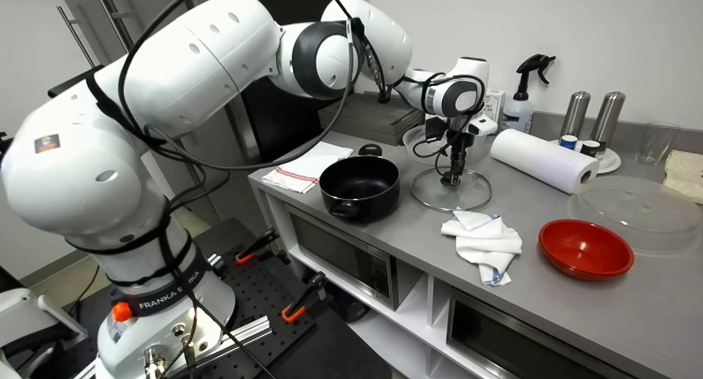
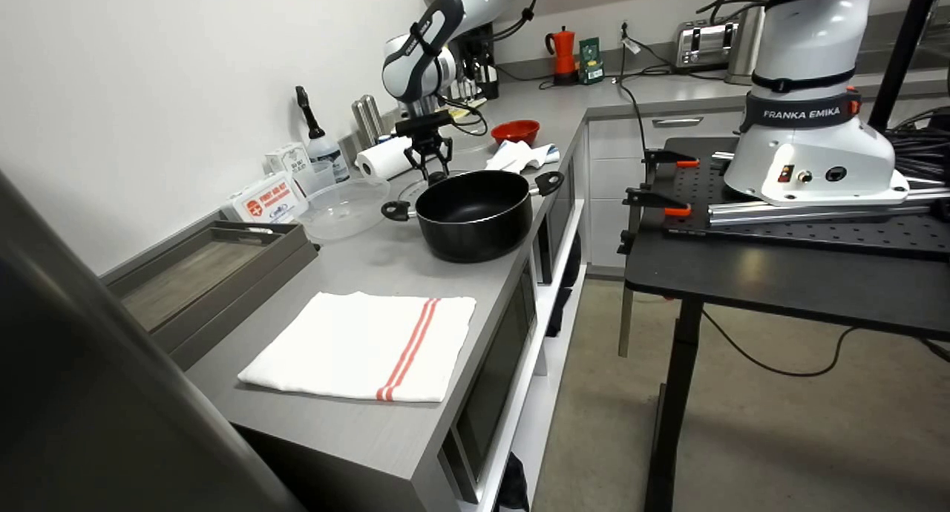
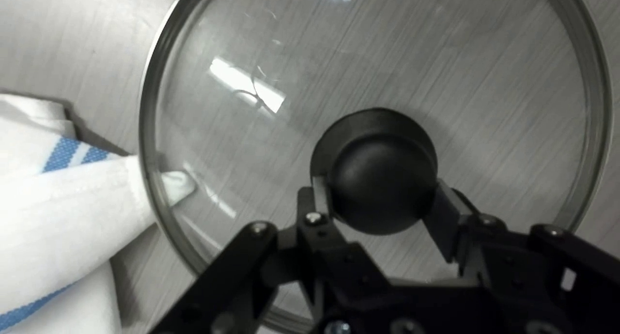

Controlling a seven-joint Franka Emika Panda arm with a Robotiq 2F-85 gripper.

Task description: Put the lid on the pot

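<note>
The lid is clear glass with a thin metal rim and dark knob. It shows in both exterior views (image 1: 473,195) (image 2: 413,190) and fills most of the wrist view (image 3: 503,130). It lies low over the counter; any small lift cannot be told. The black pot (image 1: 379,206) stands beside it with its top uncovered, also in an exterior view (image 2: 475,236); it is outside the wrist view. My gripper (image 1: 452,180) points down at the lid's centre, also in an exterior view (image 2: 436,165). In the wrist view its fingertips (image 3: 381,193) touch both sides of the knob.
A crumpled blue-striped towel (image 1: 486,239) touches the lid's edge, part of it under the glass in the wrist view (image 3: 53,218). A clear plastic bowl (image 2: 345,209) and paper roll (image 1: 541,159) stand behind. A red bowl (image 1: 585,250) and red-striped towel (image 2: 356,345) flank the area.
</note>
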